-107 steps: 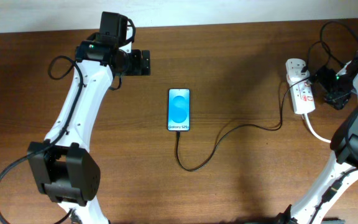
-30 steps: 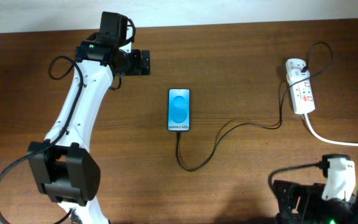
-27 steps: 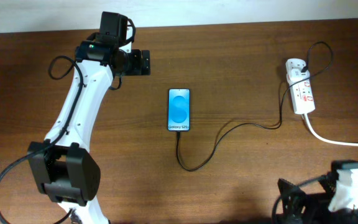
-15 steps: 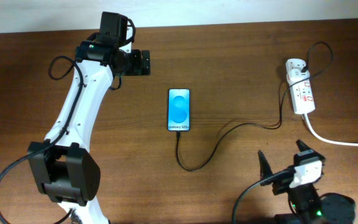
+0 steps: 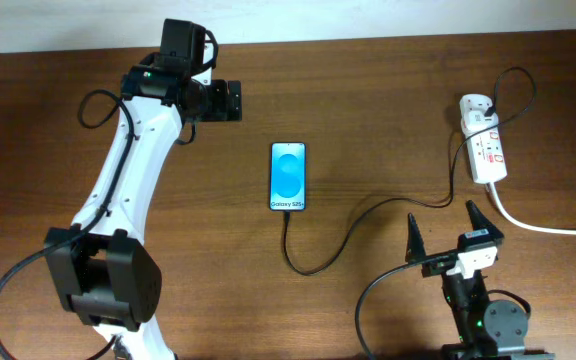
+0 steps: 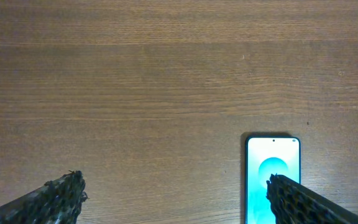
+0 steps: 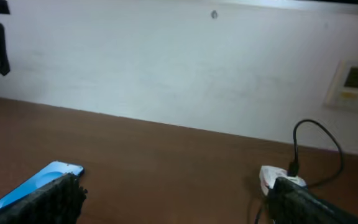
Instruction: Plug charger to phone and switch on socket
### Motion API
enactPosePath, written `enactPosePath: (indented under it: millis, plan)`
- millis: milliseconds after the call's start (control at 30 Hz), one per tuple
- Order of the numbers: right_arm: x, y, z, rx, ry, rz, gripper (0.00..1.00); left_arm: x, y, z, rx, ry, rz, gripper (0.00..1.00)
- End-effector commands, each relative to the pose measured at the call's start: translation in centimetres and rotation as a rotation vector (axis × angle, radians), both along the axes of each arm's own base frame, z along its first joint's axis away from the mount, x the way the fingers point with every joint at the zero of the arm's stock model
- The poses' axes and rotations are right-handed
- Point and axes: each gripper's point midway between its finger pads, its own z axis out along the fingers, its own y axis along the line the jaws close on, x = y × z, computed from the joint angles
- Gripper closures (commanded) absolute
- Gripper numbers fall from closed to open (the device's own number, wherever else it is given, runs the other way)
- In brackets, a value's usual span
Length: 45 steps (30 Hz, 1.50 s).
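Observation:
The phone [image 5: 288, 176] lies flat mid-table, blue screen up, with the thin black charger cable [image 5: 348, 232] running from its near end in a loop to the white socket strip [image 5: 484, 150] at the right, where its black plug sits. My left gripper [image 5: 230, 101] is open and empty, left of and beyond the phone. My right gripper [image 5: 446, 228] is open and empty at the near right, below the socket. The left wrist view shows the phone [image 6: 272, 180] by the right finger. The right wrist view shows the phone [image 7: 36, 180] and the socket [image 7: 277, 175].
The socket's thick white cord [image 5: 543, 226] runs off the right table edge. A pale wall [image 7: 166, 68] with a wall plate [image 7: 356, 81] stands behind the table. Bare brown wood lies between the phone and the socket.
My right arm has left the socket, swung down off the near right edge, and now rises there with its open gripper pointing to the far side. The left arm, phone and cable have not moved.

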Motion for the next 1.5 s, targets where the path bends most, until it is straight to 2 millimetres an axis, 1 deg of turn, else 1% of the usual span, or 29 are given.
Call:
enactPosePath:
  millis: [0,33,133,200,267,433,1467]
  plan:
    - [0.1,-0.8,-0.8,0.037,0.03,-0.046,0.02,0.0,0.0,-0.5,0.012,0.01,-0.007,0.01]
    - [0.2,-0.8,-2.1,0.035,0.083,-0.046,0.02,0.0,0.0,-0.5,0.013,0.009,-0.006,0.01]
    - [0.1,-0.8,-4.0,0.032,0.16,-0.048,0.02,0.0,0.0,-0.5,0.013,0.009,-0.006,0.01]
    - [0.1,-0.9,-4.0,0.032,0.161,-0.056,0.02,0.0,0.0,-0.5,0.013,0.009,-0.006,0.01]
    - [0.1,-1.3,-4.1,0.103,0.171,-0.081,0.02,0.0,0.0,-0.5,0.013,0.009,-0.007,0.01]
    - [0.1,-1.2,-4.1,0.079,0.169,-0.073,0.02,0.0,0.0,-0.5,0.013,0.009,-0.006,0.01]
    - [0.1,-1.2,-4.0,0.08,0.166,-0.069,0.02,0.0,0.0,-0.5,0.012,0.009,-0.007,0.01]
